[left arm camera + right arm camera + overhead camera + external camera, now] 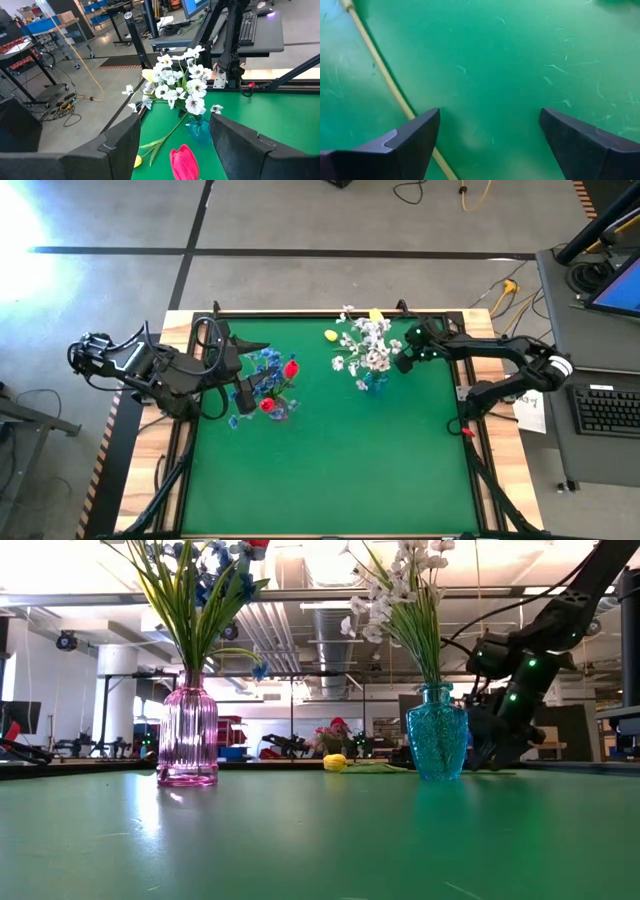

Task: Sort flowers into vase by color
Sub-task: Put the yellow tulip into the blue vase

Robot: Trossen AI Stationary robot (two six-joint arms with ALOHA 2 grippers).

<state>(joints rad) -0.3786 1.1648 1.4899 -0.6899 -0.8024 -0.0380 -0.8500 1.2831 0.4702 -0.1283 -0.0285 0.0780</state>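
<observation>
Across the green table, edged by pale wood and a black frame, the mat looks flat and lightly scuffed; beyond it the low view shows a workshop with white pillars, ceiling ducts and benches, and the high view shows grey floor with dark tape lines, cables and a side desk carrying a keyboard. Two vases stand on the mat, well apart: a pink ribbed vase holding blue flowers and red tulip buds, and a teal vase holding the white flowers, with a yellow bud showing at that bunch's far edge. One yellow tulip lies flat on the mat between the vases, nearer the teal one, its green stem running toward that vase. Two red buds can be counted at the pink vase from above. The left claw hovers above the pink vase's bouquet, fingers apart and holding nothing, a red bud just below the gap between them. The right claw is low over the mat just beside the teal vase, its fingers spread wide and empty, with a thin pale stem lying on the mat close by one finger.
</observation>
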